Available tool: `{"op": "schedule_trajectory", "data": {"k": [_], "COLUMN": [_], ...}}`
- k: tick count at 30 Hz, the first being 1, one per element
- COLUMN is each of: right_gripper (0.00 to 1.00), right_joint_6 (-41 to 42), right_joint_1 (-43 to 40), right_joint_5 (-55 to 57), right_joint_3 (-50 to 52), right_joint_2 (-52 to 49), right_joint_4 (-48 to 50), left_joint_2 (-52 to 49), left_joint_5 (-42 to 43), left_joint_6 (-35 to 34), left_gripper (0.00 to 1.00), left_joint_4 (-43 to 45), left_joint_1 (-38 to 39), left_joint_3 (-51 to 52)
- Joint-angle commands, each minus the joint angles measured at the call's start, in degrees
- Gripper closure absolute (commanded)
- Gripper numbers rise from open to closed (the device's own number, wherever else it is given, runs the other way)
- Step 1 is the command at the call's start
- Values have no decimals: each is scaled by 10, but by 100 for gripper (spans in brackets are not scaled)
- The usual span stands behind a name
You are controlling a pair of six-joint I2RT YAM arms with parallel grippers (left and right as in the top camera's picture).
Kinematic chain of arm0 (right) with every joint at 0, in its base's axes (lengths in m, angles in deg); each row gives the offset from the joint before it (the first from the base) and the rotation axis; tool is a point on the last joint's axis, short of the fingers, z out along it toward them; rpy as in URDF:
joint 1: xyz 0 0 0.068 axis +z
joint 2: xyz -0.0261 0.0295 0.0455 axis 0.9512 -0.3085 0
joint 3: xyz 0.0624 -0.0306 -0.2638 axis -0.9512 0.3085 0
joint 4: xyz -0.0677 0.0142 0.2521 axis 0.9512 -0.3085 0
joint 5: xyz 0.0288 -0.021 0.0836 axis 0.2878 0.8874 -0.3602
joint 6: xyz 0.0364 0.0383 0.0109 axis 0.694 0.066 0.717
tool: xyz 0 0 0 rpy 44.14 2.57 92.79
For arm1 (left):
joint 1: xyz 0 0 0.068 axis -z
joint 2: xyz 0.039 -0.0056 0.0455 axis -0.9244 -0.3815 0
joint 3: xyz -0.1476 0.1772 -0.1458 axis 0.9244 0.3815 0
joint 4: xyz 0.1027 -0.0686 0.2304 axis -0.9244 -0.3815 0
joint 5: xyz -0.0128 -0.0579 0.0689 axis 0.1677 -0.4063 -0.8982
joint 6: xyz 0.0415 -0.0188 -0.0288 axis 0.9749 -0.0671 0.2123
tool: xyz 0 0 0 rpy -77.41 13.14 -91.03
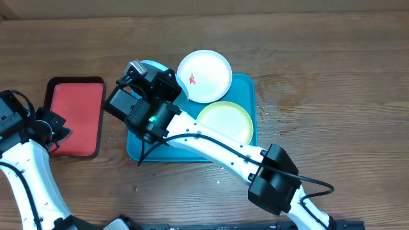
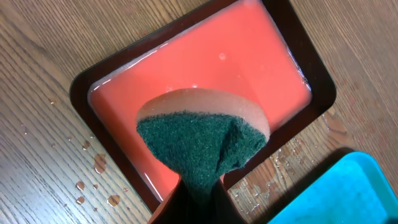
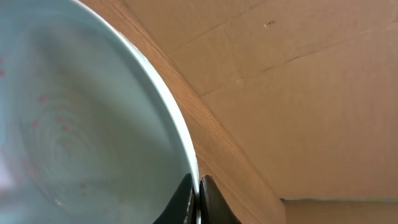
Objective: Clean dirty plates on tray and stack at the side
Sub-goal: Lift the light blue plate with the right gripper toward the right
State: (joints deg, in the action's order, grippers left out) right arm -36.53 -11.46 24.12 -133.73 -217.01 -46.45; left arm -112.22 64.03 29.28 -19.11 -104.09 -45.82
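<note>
Right claw (image 3: 198,186) is closed tight on the rim of the light blue plate (image 3: 93,124), which is lifted and tipped off the teal tray (image 1: 246,86), probably so its face is open for scrubbing; faint red smears show on it, so judged not clean yet. Left claw (image 2: 202,194) is clamped on a green-faced sponge (image 2: 199,143), scouring side up, hovering over the red tray (image 2: 205,68). That tray holds a film of liquid, likely there to wet the sponge, and drops (image 2: 99,163) lie on the bench (image 1: 319,64) beside it. Right arm runs from the bench's 5 o'clock edge diagonally across the teal tray, wrist over the tray's 10 o'clock corner. Left arm comes up from 7 o'clock, wrist at the red tray's 8 o'clock side. White plate (image 1: 204,75) with a red smear (image 1: 192,79) overlaps the teal tray's 12 o'clock rim. Yellow-green plate (image 1: 225,121) lies flat in it at 4 o'clock. Nothing stacked at the side yet.
</note>
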Motion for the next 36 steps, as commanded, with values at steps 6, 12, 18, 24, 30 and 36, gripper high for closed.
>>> {"op": "schedule_trajectory", "data": {"k": [6,12,18,24,30,36], "right_gripper": [96,96,96,96,96,96], "right_joint_6": [-4,-3,-18,-17,-66,-3], "right_joint_1": [1,1,-12,-11,-12,-11], "right_joint_5": [16,-8,-259,-72,-191,-114], "right_joint_3": [-20,-20,-14,-19,-18,-20], "right_joint_2": [-1,-1,-1,0,0,3], "right_joint_4": [3,3,-16,-17,-50,-21], "left_joint_2": [3,3,3,3,3,3], "left_joint_5": [-3,-3,-3,7,7,7], "left_joint_6": [-8,-8,-8,-8,-8,-8], "left_gripper": [96,96,96,96,96,96], "left_joint_4": [0,0,-2,-2,-2,-1], "left_joint_1": [-3,-3,-3,-3,-3,-3], "left_joint_3": [-5,-5,-5,-5,-5,-5]}}
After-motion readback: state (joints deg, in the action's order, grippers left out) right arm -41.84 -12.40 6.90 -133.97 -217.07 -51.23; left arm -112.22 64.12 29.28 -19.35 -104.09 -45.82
